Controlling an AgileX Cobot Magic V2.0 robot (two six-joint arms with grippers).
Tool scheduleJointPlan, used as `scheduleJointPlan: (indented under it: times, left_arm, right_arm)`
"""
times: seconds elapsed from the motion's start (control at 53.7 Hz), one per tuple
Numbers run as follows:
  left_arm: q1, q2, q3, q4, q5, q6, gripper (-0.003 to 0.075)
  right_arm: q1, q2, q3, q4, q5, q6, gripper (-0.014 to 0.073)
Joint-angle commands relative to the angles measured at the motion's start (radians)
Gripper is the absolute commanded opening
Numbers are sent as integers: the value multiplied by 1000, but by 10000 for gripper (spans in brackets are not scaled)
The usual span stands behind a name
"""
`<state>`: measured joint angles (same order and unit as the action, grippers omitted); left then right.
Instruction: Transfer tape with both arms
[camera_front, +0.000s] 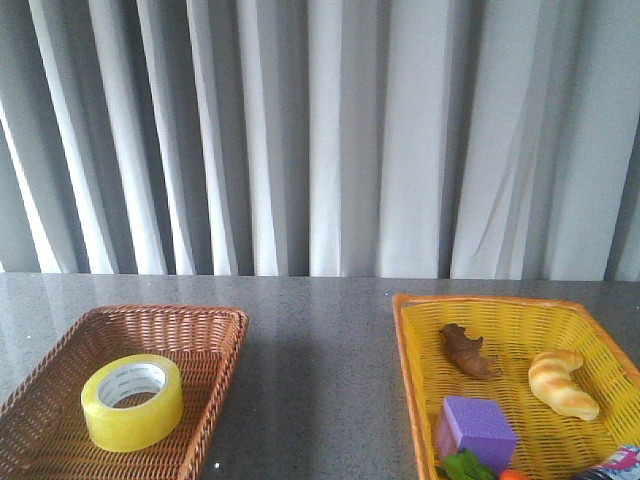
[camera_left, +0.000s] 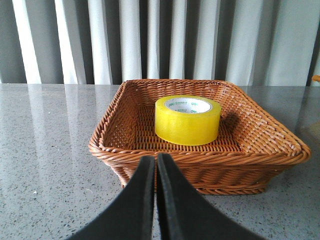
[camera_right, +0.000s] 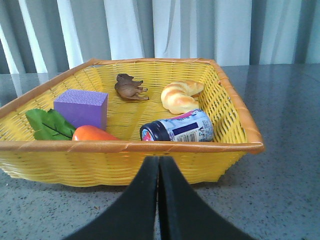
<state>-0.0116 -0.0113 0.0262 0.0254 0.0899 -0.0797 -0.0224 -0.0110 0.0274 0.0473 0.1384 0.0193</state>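
Front view: the tape (camera_front: 132, 401) lies flat, hole up, inside the brown basket (camera_front: 215, 325). The yellow basket (camera_front: 415, 360) sits well apart from the brown basket, on my right-arm side, and has toys in it.

Left wrist view: my left gripper (camera_left: 156, 165) is closed tight and holds nothing. It sits just outside the brown basket (camera_left: 125, 150). The tape (camera_left: 187, 120) is straight ahead, past the basket's near wall.

Right wrist view: my right gripper (camera_right: 159, 167) is closed tight too, with nothing in it. It points at the yellow basket (camera_right: 150, 146).

Nearer arm: I think my left arm is closer to the tape.
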Motion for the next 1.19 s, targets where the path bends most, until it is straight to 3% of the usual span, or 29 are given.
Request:
scheduleJointPlan:
  times: [0.0, 1.174]
  left_arm:
    - [1, -17, -23, -11, -73, -7, -6]
    - [1, -17, -23, -11, -73, -7, -6]
  right_arm:
    - [-5, -16, 7, -20, -69, -8, -8]
    - [-7, -14, 6, -75, -68, -19, -8]
